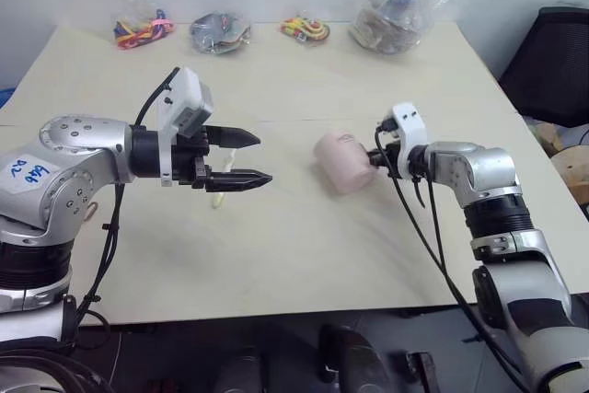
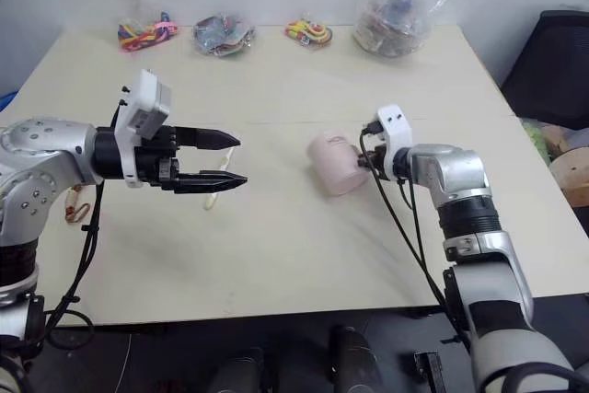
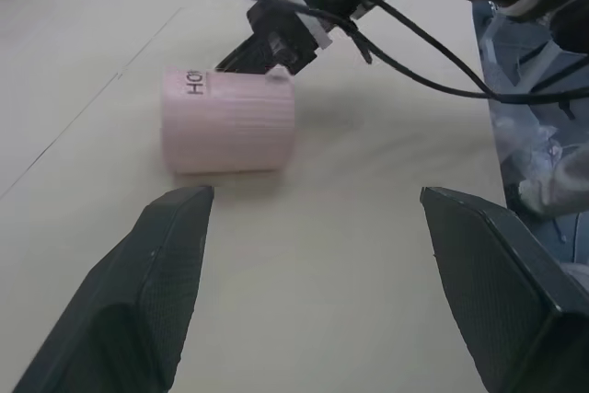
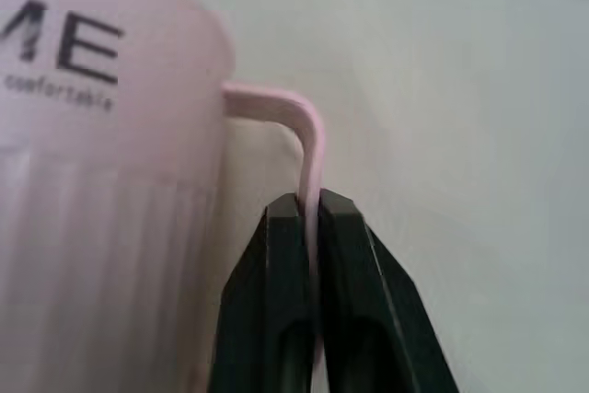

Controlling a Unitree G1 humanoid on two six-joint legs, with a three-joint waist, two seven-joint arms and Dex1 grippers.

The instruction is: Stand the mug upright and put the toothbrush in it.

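Pale beige worktop (image 1: 304,255) against a white wall, with four clear bags of small coloured items (image 1: 219,32) lined along the far edge and a dark chair (image 1: 552,62) off the right corner. Near the middle, lying on its side: the mug (image 1: 342,161), pale pink and ribbed, its rim end lettered in dark capitals, "ME" legible in the right wrist view with a smaller line beneath reading "comfortable", and "HO" legible in the left wrist view. Pinched on the mug's thin pink handle (image 4: 308,149): the right hand (image 4: 309,209), both black fingers closed flat against the strip, reaching in from the mug's right side. Raised above the worktop to the mug's left and well apart from it: the left hand (image 1: 241,158), fingers spread wide, gripping nothing, pointed toward the mug. Under those fingertips, flat on the worktop: the toothbrush (image 1: 218,196), partly hidden, a white stretch and its yellowish end visible. Handwritten blue marks on a white sticker (image 1: 28,170) on the left arm, not readable.
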